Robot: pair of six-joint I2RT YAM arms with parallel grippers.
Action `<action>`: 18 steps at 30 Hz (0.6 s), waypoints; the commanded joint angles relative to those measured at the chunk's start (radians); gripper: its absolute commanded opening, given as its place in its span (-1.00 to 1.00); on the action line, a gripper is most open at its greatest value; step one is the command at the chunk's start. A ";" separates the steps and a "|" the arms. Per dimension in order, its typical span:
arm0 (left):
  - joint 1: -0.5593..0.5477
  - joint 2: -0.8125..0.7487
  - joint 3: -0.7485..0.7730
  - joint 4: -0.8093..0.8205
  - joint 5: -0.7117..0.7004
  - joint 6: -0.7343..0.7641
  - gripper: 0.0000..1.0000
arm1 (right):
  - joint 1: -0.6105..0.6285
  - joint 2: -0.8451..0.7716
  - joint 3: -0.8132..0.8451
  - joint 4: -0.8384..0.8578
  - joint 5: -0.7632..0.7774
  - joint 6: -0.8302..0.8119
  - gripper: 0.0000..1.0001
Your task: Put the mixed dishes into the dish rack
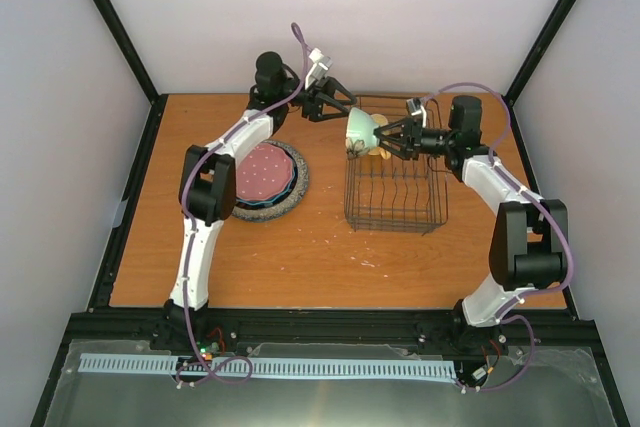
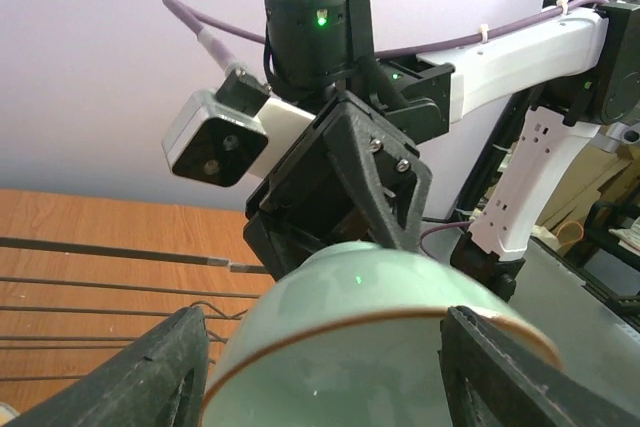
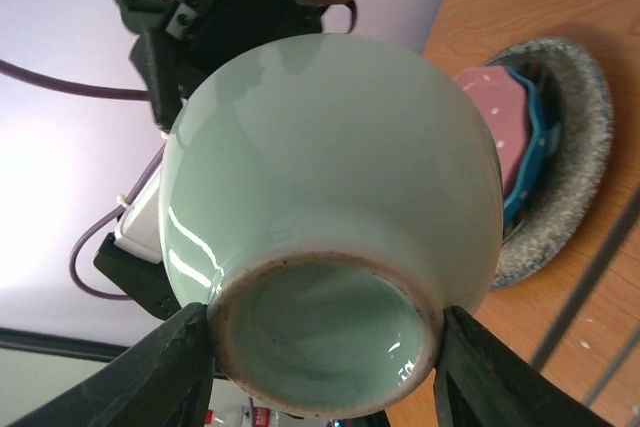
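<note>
The right gripper (image 3: 322, 357) is clamped on the foot ring of the small mint-green bowl (image 3: 330, 167), one finger touching each side. It holds the bowl tipped on its side in the air above the far left corner of the dish rack (image 1: 395, 227). The left gripper (image 2: 325, 377) meets the bowl from the opposite side with its fingers part open beside the rim. It is not gripping the bowl. A scrap of yellow (image 1: 379, 153) shows at the rack's far edge, mostly hidden by the bowl. Left of the rack on the table (image 1: 300, 257) lies a stack: the pink dotted plate (image 1: 265, 169) on the teal dotted plate (image 1: 291, 180) on the grey speckled plate (image 1: 297, 197). The left arm covers the stack's left edge.
</note>
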 commanded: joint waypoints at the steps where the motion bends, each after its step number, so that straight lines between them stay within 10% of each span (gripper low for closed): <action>1: 0.004 0.042 0.072 0.256 0.241 -0.216 0.28 | -0.029 0.005 -0.017 0.029 0.004 -0.028 -0.94; 18: 0.076 0.046 0.056 0.262 0.211 -0.247 0.25 | -0.132 -0.018 0.074 -0.234 0.184 -0.234 -0.95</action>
